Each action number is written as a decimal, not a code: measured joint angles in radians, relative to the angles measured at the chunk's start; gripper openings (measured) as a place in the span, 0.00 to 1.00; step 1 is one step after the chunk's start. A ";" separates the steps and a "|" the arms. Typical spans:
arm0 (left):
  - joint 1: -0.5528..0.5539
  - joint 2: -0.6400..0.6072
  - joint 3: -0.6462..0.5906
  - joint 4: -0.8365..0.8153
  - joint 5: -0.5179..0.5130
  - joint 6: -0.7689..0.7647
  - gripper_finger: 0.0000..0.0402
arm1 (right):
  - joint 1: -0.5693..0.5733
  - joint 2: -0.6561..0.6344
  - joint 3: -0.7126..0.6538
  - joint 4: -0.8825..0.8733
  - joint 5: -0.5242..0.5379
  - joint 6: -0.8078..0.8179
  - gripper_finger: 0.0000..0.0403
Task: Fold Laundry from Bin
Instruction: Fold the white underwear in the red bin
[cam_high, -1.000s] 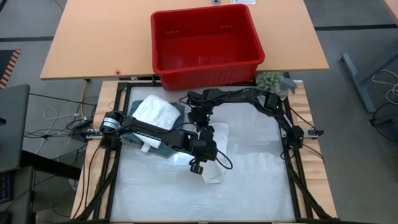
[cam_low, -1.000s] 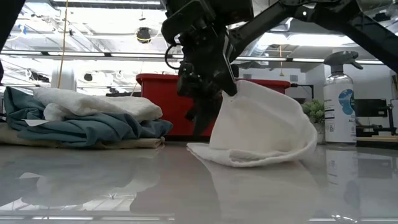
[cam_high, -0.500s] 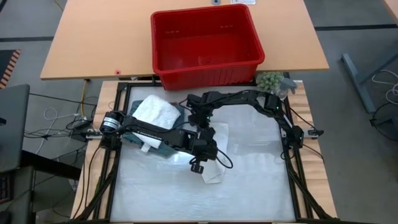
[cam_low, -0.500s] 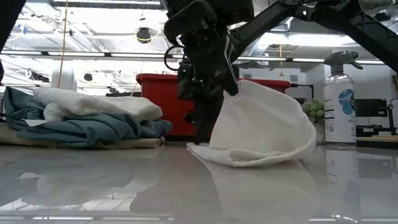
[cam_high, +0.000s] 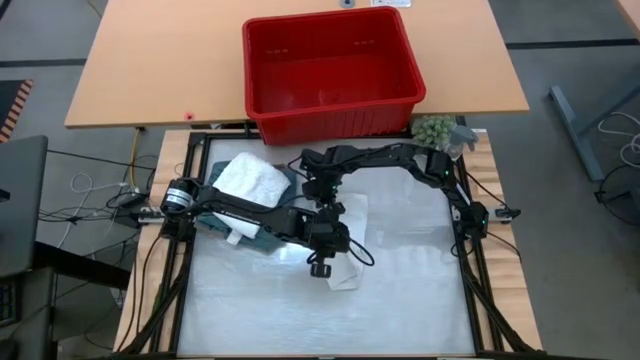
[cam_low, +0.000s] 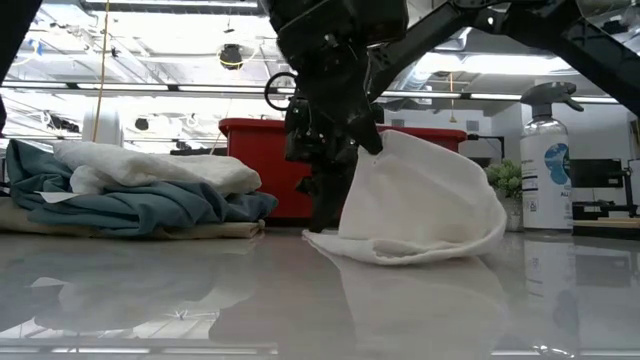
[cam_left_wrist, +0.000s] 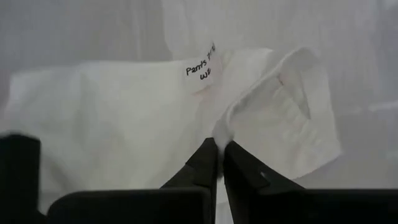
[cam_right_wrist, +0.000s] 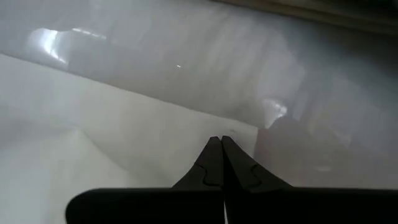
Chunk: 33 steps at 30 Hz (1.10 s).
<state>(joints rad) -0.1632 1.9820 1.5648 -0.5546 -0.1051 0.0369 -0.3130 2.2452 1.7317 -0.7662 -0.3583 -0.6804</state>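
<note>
On table, mid-fold on white garment: left gripper and right gripper both pinching its edges. Bin looks emptied already, earlier pieces stacked beside. Probably last item, nearly done.

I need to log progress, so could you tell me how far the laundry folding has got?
Done: the red bin is empty, and a folded pile sits aside. In hand: both claws, left and right, are shut on the white garment, lifting it mid-fold. Left: laying it flat and stacking it.
</note>
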 joint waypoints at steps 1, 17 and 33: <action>-0.002 0.000 0.000 -0.003 0.000 -0.039 0.02 | -0.003 0.000 0.000 0.000 0.008 0.002 0.03; -0.041 0.000 0.000 -0.016 0.074 -0.468 0.02 | -0.024 0.000 0.000 -0.002 0.043 -0.012 0.03; -0.107 0.000 0.000 -0.138 0.068 -0.578 0.02 | -0.024 0.000 0.000 -0.009 0.046 -0.011 0.03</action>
<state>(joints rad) -0.2704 1.9820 1.5646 -0.6924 -0.0373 -0.5411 -0.3374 2.2448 1.7321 -0.7750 -0.3126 -0.6911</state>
